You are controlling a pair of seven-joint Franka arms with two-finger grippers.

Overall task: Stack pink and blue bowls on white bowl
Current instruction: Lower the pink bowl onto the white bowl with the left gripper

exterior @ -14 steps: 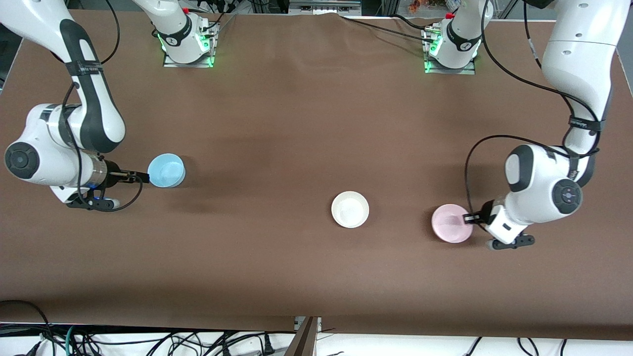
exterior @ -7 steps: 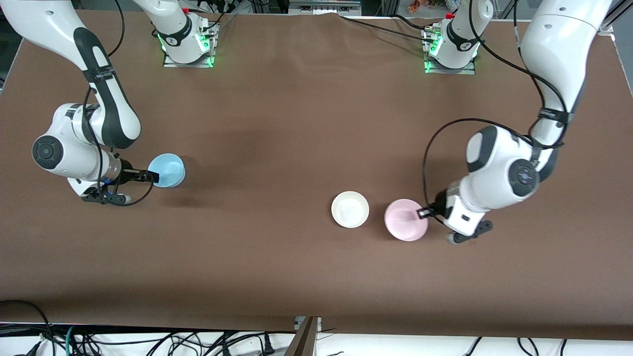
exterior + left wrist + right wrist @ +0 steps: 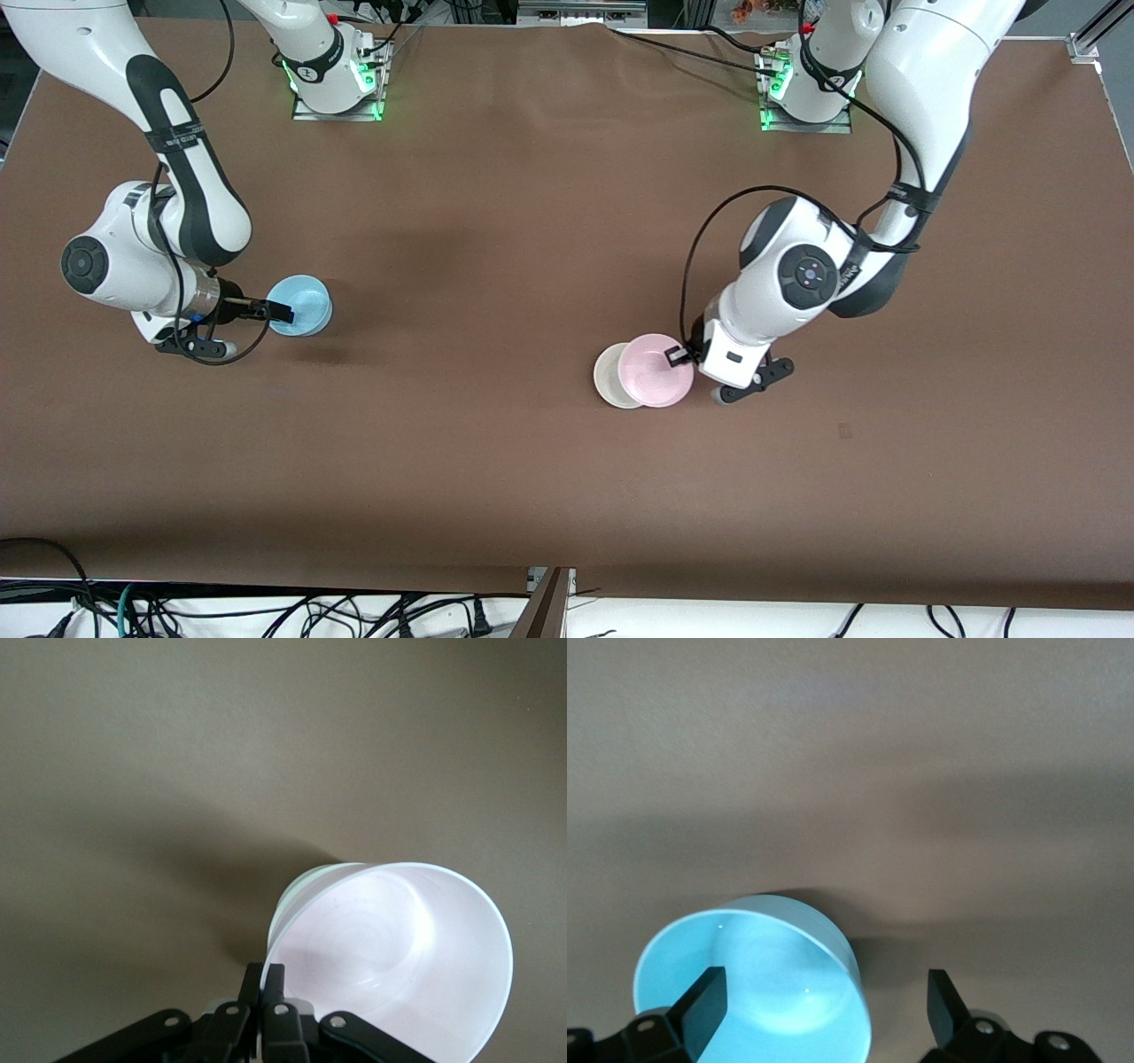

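The pale pink bowl (image 3: 656, 382) hangs by its rim from my shut left gripper (image 3: 680, 356) and overlaps most of the white bowl (image 3: 606, 379), which stands mid-table. In the left wrist view the fingers (image 3: 285, 985) pinch the pink bowl's (image 3: 399, 957) rim, and the white bowl's edge (image 3: 299, 890) shows just under it. The sky blue bowl (image 3: 303, 304) stands on the table toward the right arm's end. My right gripper (image 3: 278, 312) is open at its rim. In the right wrist view, one finger (image 3: 704, 1003) is over the blue bowl's (image 3: 762, 988) inside and the other is outside its wall.
The brown table (image 3: 496, 221) carries only the three bowls. The arm bases (image 3: 337, 80) stand along its edge farthest from the front camera. Cables hang along the edge nearest that camera.
My left arm has carried the pink bowl across the table to the white bowl, which it now overlaps. My right gripper has moved closer until it straddles the blue bowl's rim.
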